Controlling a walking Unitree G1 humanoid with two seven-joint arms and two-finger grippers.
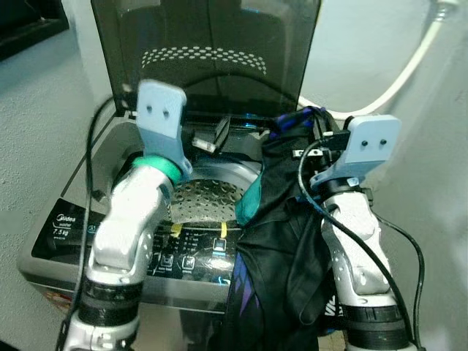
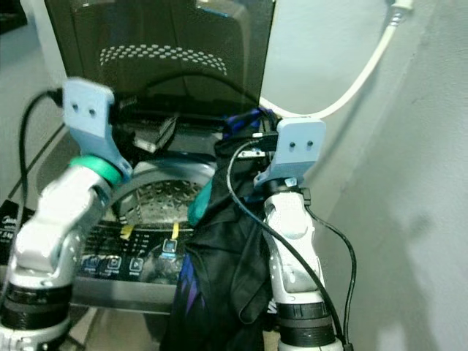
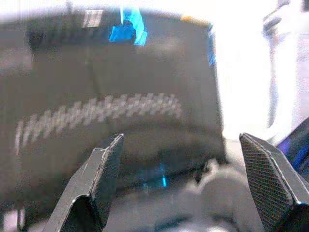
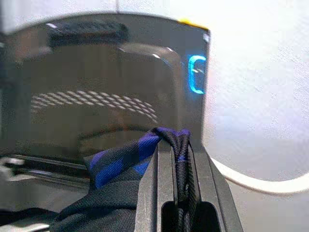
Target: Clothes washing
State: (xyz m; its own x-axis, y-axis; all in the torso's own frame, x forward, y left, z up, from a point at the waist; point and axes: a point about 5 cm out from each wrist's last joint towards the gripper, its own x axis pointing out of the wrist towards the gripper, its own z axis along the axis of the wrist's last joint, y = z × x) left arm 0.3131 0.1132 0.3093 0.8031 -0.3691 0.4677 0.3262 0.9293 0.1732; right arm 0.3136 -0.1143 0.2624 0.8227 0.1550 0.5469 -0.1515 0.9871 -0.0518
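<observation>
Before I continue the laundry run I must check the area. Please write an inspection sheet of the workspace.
Surface: washing machine top, control panel at front, lid raised.
Job's things: dark garment with blue stripes, hanging over the front rim; drum holds no clothes that I can see.
Clutter: nothing seen.
Grippers: right gripper shut on the garment to the right of the opening; left gripper with jaws open, holding nothing, facing the lid.
Cables: black cables along both arms.
Surroundings: white wall, white hose at right.
</observation>
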